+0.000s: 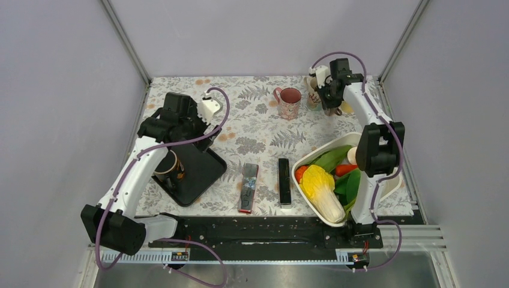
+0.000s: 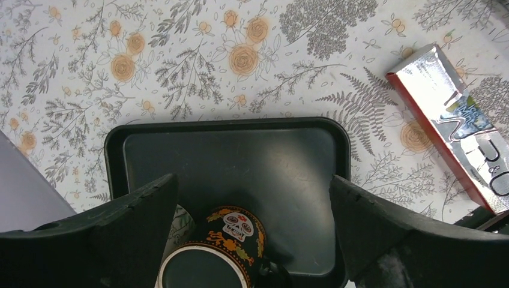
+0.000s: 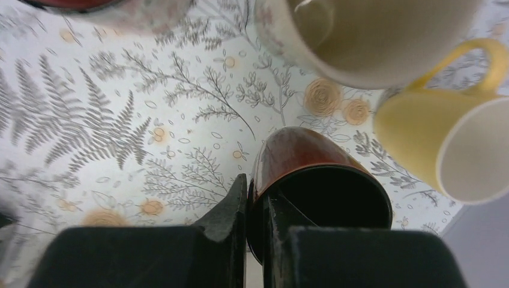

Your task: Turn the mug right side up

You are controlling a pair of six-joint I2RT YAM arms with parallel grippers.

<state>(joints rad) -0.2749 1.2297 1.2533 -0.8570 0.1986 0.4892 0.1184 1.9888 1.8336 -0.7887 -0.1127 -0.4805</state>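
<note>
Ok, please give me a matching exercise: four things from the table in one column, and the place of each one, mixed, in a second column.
1 black mug
2 brown mug
3 pink mug
4 cabbage

A in the white basin
B on the black tray
C rim held by the right gripper
D upright on the flowered cloth, untouched

Pairs: 1-B, 2-C, 3-D, 4-A

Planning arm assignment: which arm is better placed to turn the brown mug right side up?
Right. The right gripper pinches the rim of the brown mug at the far right; the left gripper hangs open over the black tray, well away.
</note>
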